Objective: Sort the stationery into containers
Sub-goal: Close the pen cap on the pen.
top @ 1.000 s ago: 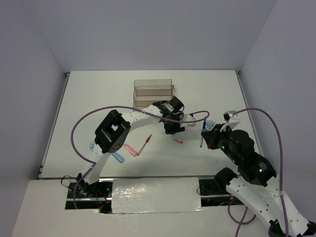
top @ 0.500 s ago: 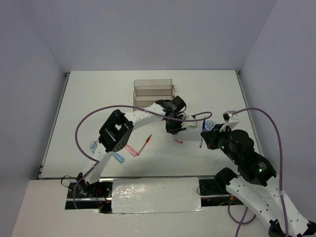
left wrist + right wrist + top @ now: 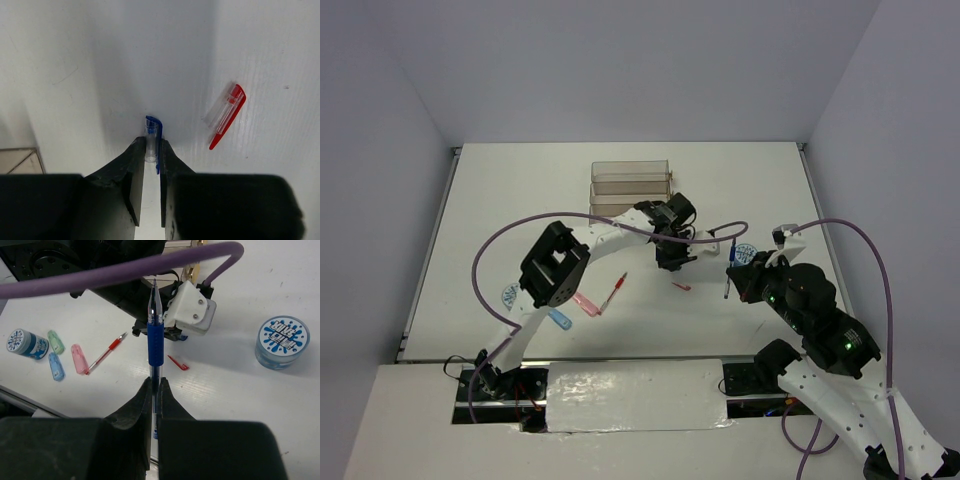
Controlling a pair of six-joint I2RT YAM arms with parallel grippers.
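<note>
My left gripper [image 3: 152,150] is shut on a small clear-and-blue pen cap [image 3: 152,137], close over the table just in front of the containers [image 3: 631,185], a block of smoky clear trays. In the top view the left gripper [image 3: 672,262] is at mid-table. My right gripper [image 3: 155,382] is shut on a blue pen [image 3: 155,340] that points away from the jaws, and holds it above the table. In the top view the right gripper [image 3: 735,278] is to the right of the left one. A red cap [image 3: 226,114] lies on the table between them.
A red pen [image 3: 614,291], a pink capsule [image 3: 584,303] and a blue capsule [image 3: 560,319] lie front left, with a green capsule [image 3: 56,341] and a blue roll [image 3: 24,343]. The other blue roll [image 3: 745,252] sits beside my right gripper. A purple cable [image 3: 125,270] arches overhead.
The left arm's elbow has shifted slightly to the right while its gripper stays on the cap. The right arm and the blue pen have not moved.
</note>
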